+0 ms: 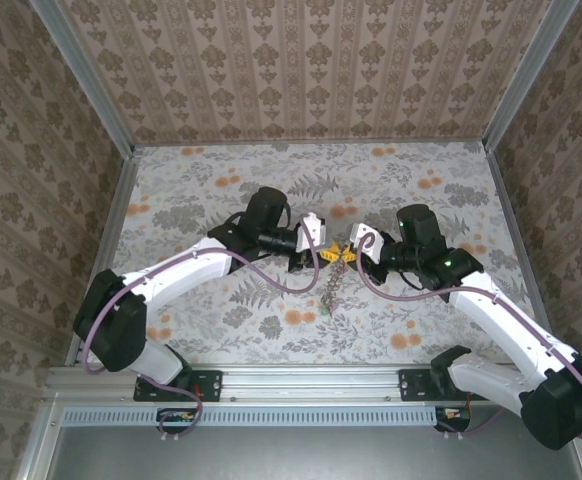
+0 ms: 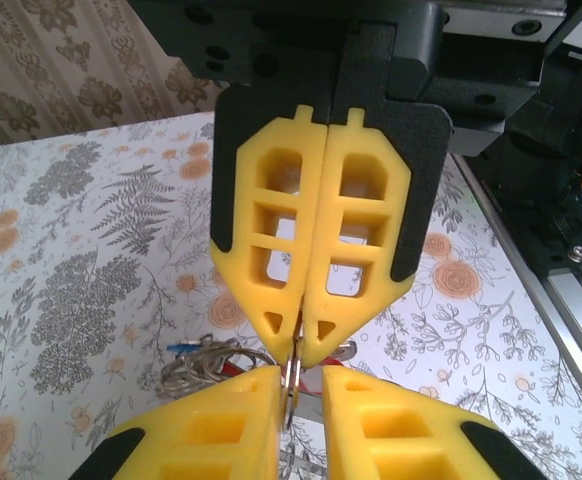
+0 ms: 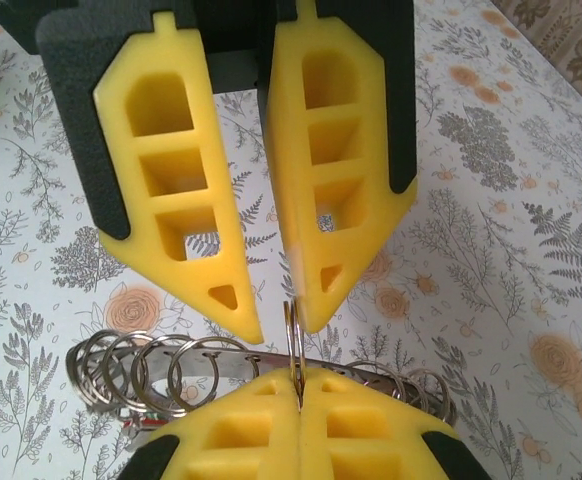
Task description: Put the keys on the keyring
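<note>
The keyring [image 3: 232,366] is a metal strip carrying a row of silvery split rings; from above it reads as a chain [image 1: 331,290] running toward the near edge. My right gripper [image 3: 299,385] is shut on one upright split ring [image 3: 293,335] at its fingertips. My left gripper [image 3: 279,328] faces it tip to tip, its jaws a little apart with that ring [image 2: 293,385] in the gap against one finger. The two grippers [image 1: 336,252] meet at mid-table. The keys [image 2: 201,360] hang bunched below the grippers, with blue and red tags.
The floral tabletop [image 1: 221,180] is walled on three sides by patterned panels. An aluminium rail [image 1: 311,380] runs along the near edge by the arm bases. A small green tag [image 1: 326,312] sits at the chain's near end.
</note>
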Controlling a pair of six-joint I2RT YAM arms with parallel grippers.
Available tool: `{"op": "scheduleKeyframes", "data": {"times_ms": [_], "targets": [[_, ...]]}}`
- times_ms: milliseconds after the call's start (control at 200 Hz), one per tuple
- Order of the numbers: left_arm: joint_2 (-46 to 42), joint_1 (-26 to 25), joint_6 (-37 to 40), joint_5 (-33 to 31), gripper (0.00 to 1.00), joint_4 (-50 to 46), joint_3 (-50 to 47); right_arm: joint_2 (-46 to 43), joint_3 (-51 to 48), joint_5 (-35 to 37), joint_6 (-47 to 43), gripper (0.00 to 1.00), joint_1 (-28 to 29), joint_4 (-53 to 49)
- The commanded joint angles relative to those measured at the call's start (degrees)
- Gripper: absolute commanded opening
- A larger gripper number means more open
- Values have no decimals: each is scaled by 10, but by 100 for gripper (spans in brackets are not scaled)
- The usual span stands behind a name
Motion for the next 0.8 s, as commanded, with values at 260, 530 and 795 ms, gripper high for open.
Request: {"op": "scheduleKeyframes", "data": {"times_ms": [260,530,795], "targets": [[3,-17,50,-19,13,-74,43,-1,30,0,-5,0,8,-8],[6,-21,49,-21,0,-68,41,-13,26,-2,1,0,9,-2],[8,-20,52,-21,10,-76,41,-16,20,-8,7,0,9,3]]}}
